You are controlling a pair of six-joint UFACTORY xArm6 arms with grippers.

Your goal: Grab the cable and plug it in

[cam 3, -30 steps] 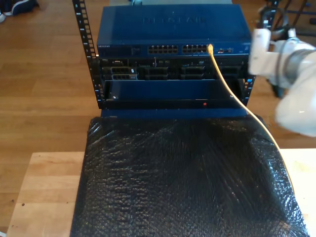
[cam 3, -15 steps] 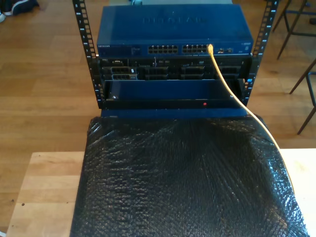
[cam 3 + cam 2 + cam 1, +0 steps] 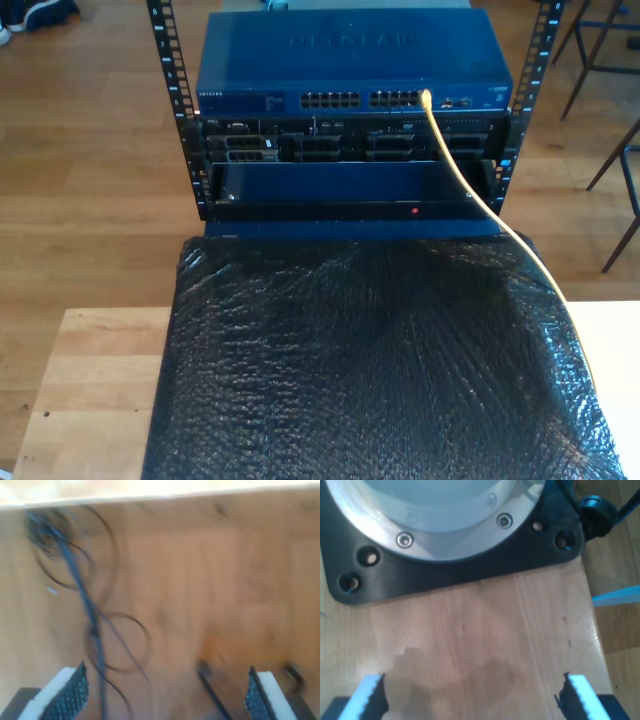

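Observation:
The yellow cable (image 3: 459, 170) has its plug end (image 3: 426, 99) seated in a port at the right end of the port row on the blue network switch (image 3: 350, 60). From there it runs down toward the exterior view's right, across the black bubble wrap (image 3: 370, 360). My first gripper (image 3: 474, 697) is open above a pale wooden table top (image 3: 485, 630), with nothing between its fingers. My second gripper (image 3: 164, 695) is open over a wooden floor (image 3: 210, 580), also with nothing between its fingers.
The switch sits on top of a black rack (image 3: 168, 60) with server units below it. A black base plate with a metal ring (image 3: 455, 565) lies ahead of the first gripper. Thin black wires (image 3: 95, 630) lie on the floor below the second gripper. Chair legs (image 3: 620, 190) stand at the exterior view's right.
A white arm at the exterior view's right one second ago has left that view. The cable has stayed plugged in and still.

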